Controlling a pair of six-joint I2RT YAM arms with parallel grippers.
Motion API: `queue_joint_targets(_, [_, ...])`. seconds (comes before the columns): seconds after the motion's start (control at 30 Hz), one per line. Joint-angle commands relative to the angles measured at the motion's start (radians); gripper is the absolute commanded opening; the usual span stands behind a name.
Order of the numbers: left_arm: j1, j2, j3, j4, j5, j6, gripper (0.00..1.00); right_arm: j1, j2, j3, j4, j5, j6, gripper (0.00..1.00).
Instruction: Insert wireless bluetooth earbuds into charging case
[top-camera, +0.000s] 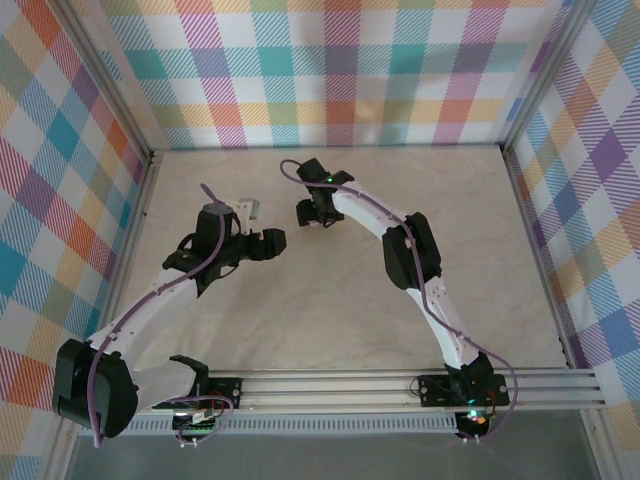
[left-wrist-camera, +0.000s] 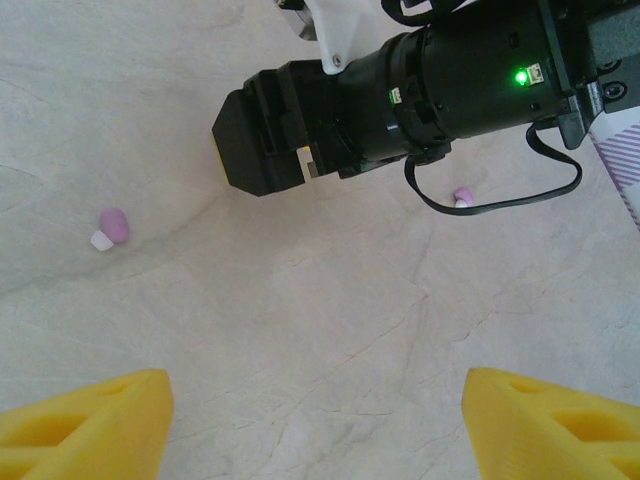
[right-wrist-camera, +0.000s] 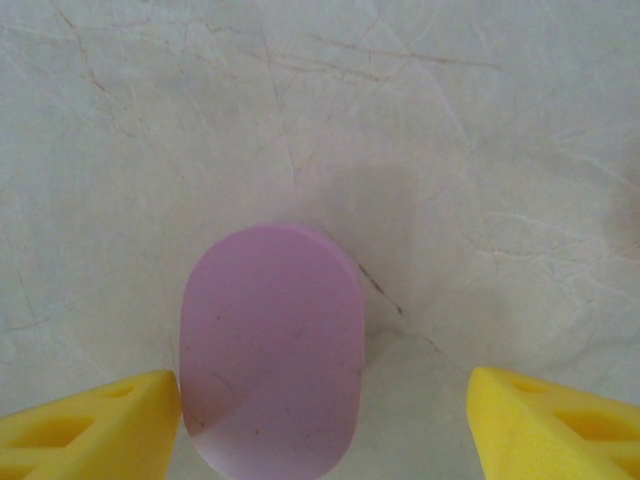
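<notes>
A purple oval charging case (right-wrist-camera: 270, 350) lies on the table between the yellow fingers of my right gripper (right-wrist-camera: 323, 400). The gripper is open. The case touches the left finger (right-wrist-camera: 90, 425), and a wide gap stays to the right finger (right-wrist-camera: 550, 425). Two purple earbuds lie on the table in the left wrist view, one at the left (left-wrist-camera: 113, 227) and one at the right (left-wrist-camera: 463, 196), under the right arm. My left gripper (left-wrist-camera: 317, 400) is open over bare table, well short of both. From above, both grippers (top-camera: 272, 243) (top-camera: 306, 212) hang close together. The purple earbuds are in view.
The right arm's black wrist and cable (left-wrist-camera: 400, 90) cross the top of the left wrist view, just above the right-hand earbud. Checked walls (top-camera: 330, 70) close the marbled table (top-camera: 350, 330) on three sides.
</notes>
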Motion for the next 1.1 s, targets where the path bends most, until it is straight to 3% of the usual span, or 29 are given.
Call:
queue_joint_targets(0.0, [0.01,-0.018,-0.012,-0.017,-0.001,0.012,0.76,0.012,0.048,0.055,-0.039,0.031,-0.011,0.74])
queue_joint_targets(0.4, [0.01,-0.015,-0.01,-0.021,-0.005,0.021,0.76,0.015,0.096,0.11,-0.056,-0.003,-0.072,0.63])
queue_joint_targets(0.63, [0.01,-0.007,-0.003,-0.023,-0.013,0.024,0.77,0.016,0.044,0.03,-0.016,-0.022,-0.231,0.46])
queue_joint_targets(0.9, [0.009,-0.074,-0.097,0.164,0.013,0.015,0.78,0.015,-0.004,-0.027,0.003,-0.081,-0.426,0.32])
queue_joint_targets(1.07, [0.01,-0.164,-0.172,0.311,0.093,0.089,0.8,0.014,-0.157,-0.201,0.09,-0.131,-0.575,0.29])
